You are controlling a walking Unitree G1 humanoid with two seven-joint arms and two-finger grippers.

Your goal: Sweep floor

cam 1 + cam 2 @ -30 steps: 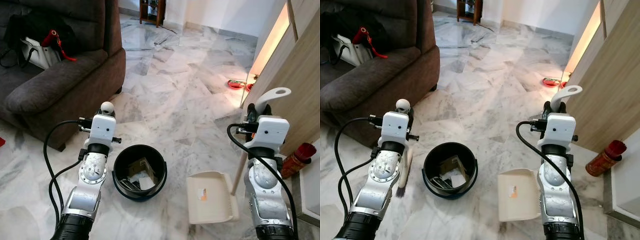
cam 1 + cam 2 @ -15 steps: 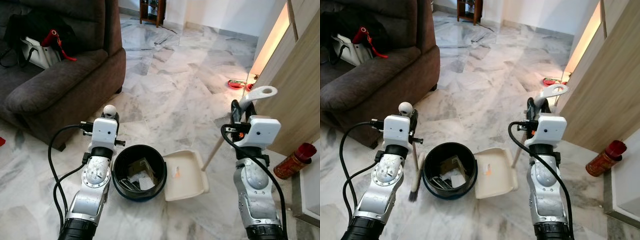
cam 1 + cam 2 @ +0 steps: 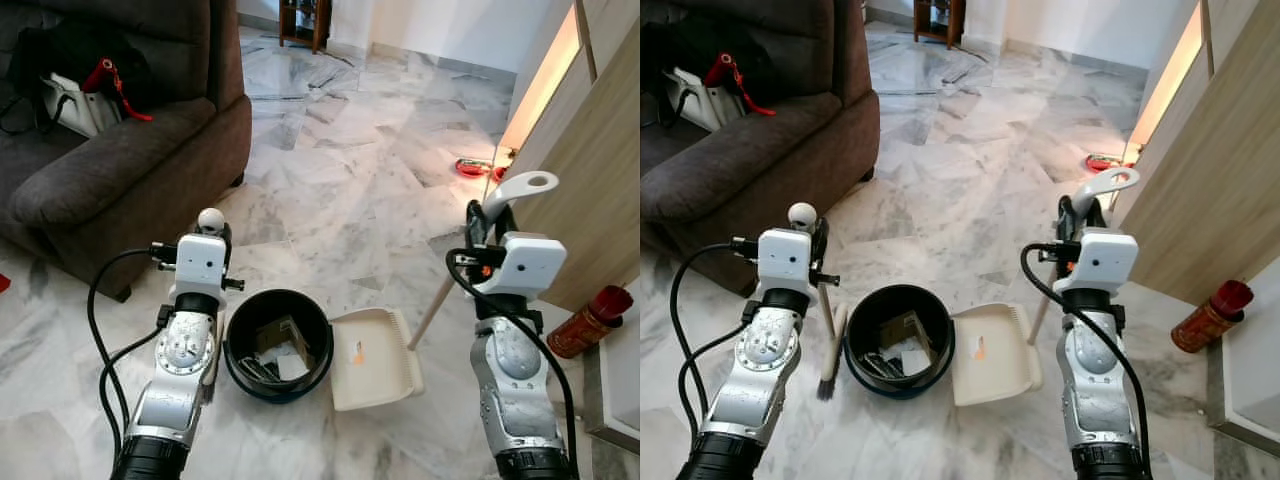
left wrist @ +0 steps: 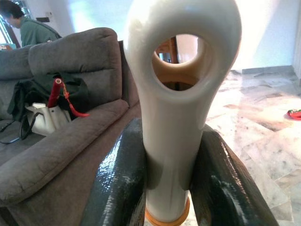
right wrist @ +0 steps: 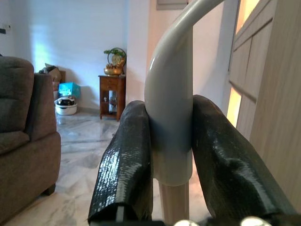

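Dustpan lies on the marble floor with its open mouth touching the rim of the black bin, and your right end effector is clamped on the top of its long handle, both black fingers pressed against the grey tube. Your left end effector grips the cream brush handle just below its hanging loop, with the brush standing on the floor just beside the bin on the sofa side. To do this step well, you want the pan's lip flat against the tiles and steady, so hold the handle angle firm with the right arm and let the left draw the bristles toward the pan in short, low strokes. Watch the bin: it sits between the two tools, so the brush must go round it or the pan must come clear of it.

Bristles are visible between your left arm and the bin, and any dirt on the veined marble is hard to make out. A person is partly visible behind the sofa.
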